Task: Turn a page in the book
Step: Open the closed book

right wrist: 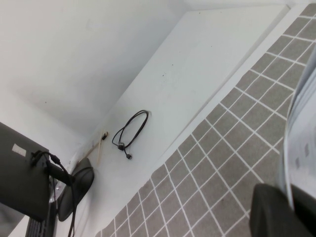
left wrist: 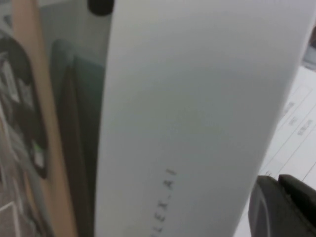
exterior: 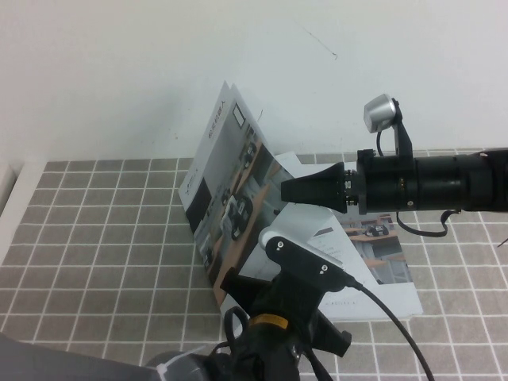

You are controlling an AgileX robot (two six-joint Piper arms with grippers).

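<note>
The right claw [exterior: 287, 191], pressed together, is pinching the book's [exterior: 373, 270] lifted page [exterior: 226, 190], reaching toward the table's left edge; the left claw [exterior: 238, 286] is waiting at the near edge, shut and empty.

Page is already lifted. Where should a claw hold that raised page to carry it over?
Hold the raised page by its free outer edge, approaching from the right. It stands nearly upright off the book, and the right claw, shut, is at that edge. The left claw sits low near the book.
</note>
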